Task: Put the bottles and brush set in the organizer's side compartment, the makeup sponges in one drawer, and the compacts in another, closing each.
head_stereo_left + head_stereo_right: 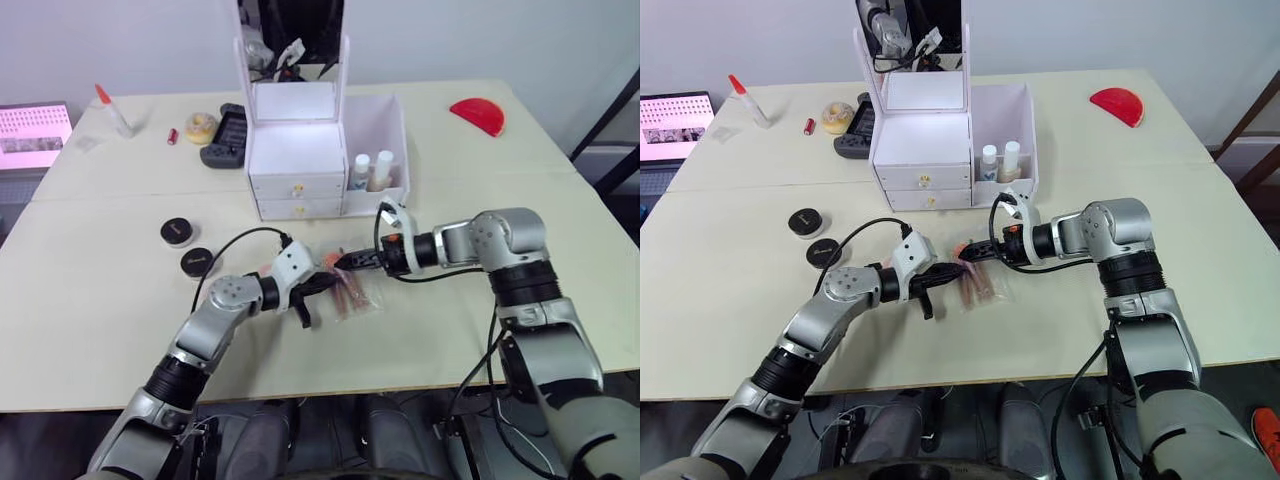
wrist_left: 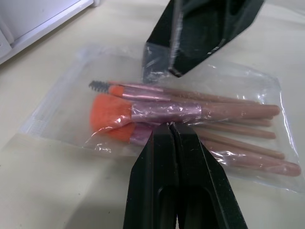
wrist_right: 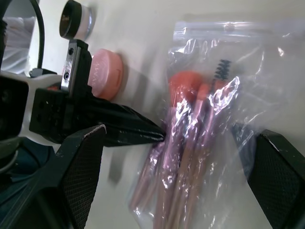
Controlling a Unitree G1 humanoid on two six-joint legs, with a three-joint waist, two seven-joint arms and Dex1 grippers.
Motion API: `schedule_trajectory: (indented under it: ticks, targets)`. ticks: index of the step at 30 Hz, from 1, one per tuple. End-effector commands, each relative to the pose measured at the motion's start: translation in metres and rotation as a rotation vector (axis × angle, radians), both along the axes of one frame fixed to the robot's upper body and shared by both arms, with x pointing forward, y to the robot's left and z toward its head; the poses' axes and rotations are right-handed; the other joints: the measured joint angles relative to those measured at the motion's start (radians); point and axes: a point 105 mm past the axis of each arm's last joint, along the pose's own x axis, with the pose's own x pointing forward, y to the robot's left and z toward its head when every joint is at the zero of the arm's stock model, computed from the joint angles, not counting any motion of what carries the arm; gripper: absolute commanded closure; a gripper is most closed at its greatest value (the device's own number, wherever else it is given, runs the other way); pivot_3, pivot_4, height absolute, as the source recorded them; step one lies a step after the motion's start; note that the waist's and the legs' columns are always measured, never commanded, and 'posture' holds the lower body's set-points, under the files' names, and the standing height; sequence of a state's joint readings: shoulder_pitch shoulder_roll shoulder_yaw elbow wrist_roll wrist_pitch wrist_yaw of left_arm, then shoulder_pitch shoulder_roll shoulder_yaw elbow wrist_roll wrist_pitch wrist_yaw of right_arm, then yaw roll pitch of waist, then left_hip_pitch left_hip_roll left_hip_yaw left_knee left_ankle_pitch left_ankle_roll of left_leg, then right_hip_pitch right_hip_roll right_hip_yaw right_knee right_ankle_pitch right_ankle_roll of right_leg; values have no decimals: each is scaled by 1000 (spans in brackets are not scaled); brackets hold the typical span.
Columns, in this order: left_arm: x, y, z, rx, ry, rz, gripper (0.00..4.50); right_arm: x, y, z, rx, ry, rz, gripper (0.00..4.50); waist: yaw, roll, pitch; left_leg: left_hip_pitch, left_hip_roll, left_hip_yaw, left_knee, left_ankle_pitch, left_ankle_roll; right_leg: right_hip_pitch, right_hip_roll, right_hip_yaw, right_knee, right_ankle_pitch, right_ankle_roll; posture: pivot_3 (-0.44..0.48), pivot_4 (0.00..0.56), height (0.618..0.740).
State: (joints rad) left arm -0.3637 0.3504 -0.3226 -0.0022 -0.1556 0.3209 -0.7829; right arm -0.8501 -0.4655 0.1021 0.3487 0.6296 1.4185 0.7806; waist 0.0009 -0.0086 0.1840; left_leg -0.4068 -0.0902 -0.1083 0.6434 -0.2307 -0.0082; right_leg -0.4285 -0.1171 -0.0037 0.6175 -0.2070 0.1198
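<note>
Left wrist view — left hand [image 2: 175, 125] touching brush set [image 2: 190, 114].

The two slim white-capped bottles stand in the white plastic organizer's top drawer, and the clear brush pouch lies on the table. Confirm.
Wrong: the bottles stand in the organizer's open side compartment, per the left eye view. The pouch does lie on the table.

Table [image 1: 100, 330] holds glue bottle [image 1: 113, 112], yellow roll [image 1: 201, 127], grey controller [image 1: 227, 135], small red item [image 1: 172, 136], red half-disc [image 1: 478, 116]; screen [image 1: 33, 135] beside table.
</note>
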Motion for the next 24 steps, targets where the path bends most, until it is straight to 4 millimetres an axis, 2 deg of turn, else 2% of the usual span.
schedule_trajectory:
  ticks: [1, 8, 9, 16, 20, 21, 22, 24]
  targets:
    - [-3, 1, -7, 33, 11, -13, 4500, -3, 6, -7, -10, 37, 23, 901, -3, 0, 0, 0, 0, 0, 0, 0, 0, 0, 0, 0, 0, 0, 0, 0, 150, 738]
    - [-5, 3, -7, 39, 10, -12, 4500, 1, 6, -5, -6, 28, 14, 4374, -11, 0, 0, 0, 0, -1, 0, 0, 0, 0, 0, 0, 1, 0, 0, 0, 150, 738]
    - [-5, 4, -7, 39, 11, -12, 4500, 1, 7, -5, -3, 27, 13, 4480, -11, 0, 0, 0, 0, -1, 0, 0, 0, 0, 0, 0, 1, 0, 0, 0, 150, 738]
    - [-4, 7, -6, 43, 10, -6, 4500, 2, 6, -1, 19, 25, 5, 4480, -12, 0, 0, 0, 0, -1, 0, 0, 0, 0, 0, 0, 1, 0, 0, 0, 150, 738]
    - [-4, 10, 6, -10, 15, -7, 4500, 3, 4, 3, 34, 14, -4, 4480, -13, 0, 0, 0, 0, -1, 0, 0, 0, 0, 0, 0, 1, 0, 0, 0, 150, 738]
    - [-5, 11, 12, -35, 14, -9, 3982, 4, 3, 5, 38, 6, -7, 4500, -13, 1, 0, 0, 0, -1, 0, 0, 0, 0, 0, 0, 1, 0, 0, 0, 150, 738]
    - [-7, 13, 20, -65, 24, -18, 3754, 5, 2, 8, 45, -4, -11, 4500, -14, 1, 0, 0, 0, -1, 0, 0, 0, 0, 0, 0, 1, 0, 0, 0, 150, 738]
    - [-15, 18, 34, -111, 37, -44, 2743, 4, 1, 14, 54, -25, -13, 4500, -15, 1, 0, -1, 0, -1, 0, 0, 0, -2, 0, 0, 1, 0, 0, 0, 150, 738]
